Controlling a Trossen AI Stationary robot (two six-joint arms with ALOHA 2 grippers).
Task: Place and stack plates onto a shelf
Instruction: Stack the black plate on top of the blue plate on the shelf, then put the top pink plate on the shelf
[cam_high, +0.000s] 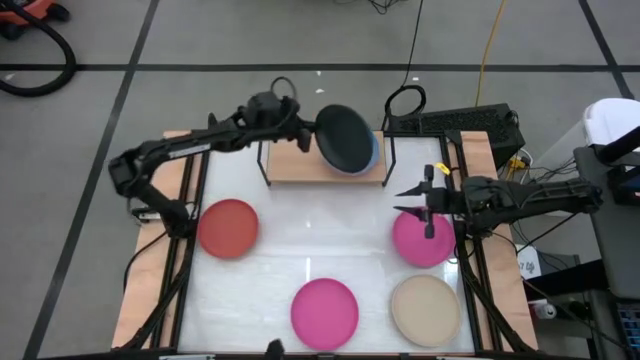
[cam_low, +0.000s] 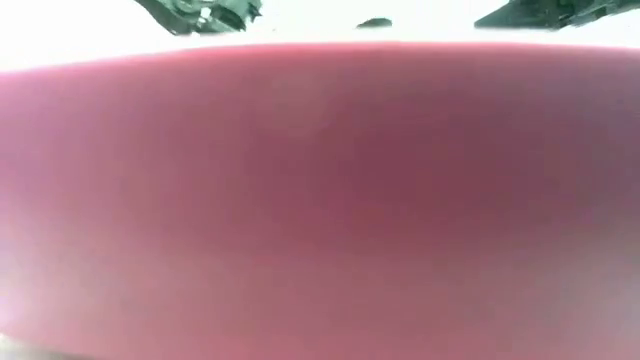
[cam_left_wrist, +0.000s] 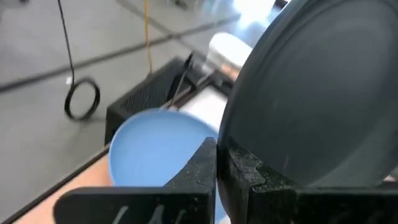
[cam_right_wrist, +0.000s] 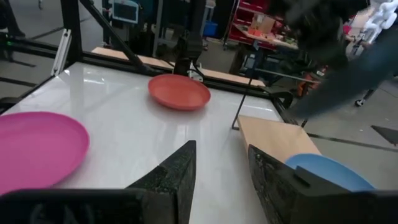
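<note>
My left gripper (cam_high: 305, 135) reaches over the light-wood shelf (cam_high: 300, 165) at the table's far edge and is shut on the black plate (cam_high: 343, 136). That plate tilts above the blue plate (cam_high: 375, 152), which lies flat on the shelf's right half (cam_left_wrist: 155, 146). My right gripper (cam_high: 418, 203) hovers open above the far rim of a magenta plate (cam_high: 424, 242). On the table lie a red plate (cam_high: 228, 228), a second magenta plate (cam_high: 324, 312) and a beige plate (cam_high: 425, 308). The right wrist view shows the shelf board (cam_right_wrist: 273, 137) and blue plate (cam_right_wrist: 326, 171) ahead. My left gripper pinches the black plate's rim (cam_left_wrist: 239, 146) between its two fingers, on the side of the plate nearest the table's left. The fingers come roughly level from the left. The plate is lifted and steeply tilted over the blue plate; whether they touch, I cannot tell.
The shelf's thin black frame legs (cam_high: 266, 165) stand at the board's corners. A dark box (cam_high: 470, 125) and a cable loop (cam_high: 405, 100) lie beyond the far edge. The near magenta plate (cam_low: 320, 200) fills the low view. White tabletop lies bare at the centre (cam_high: 320, 235).
</note>
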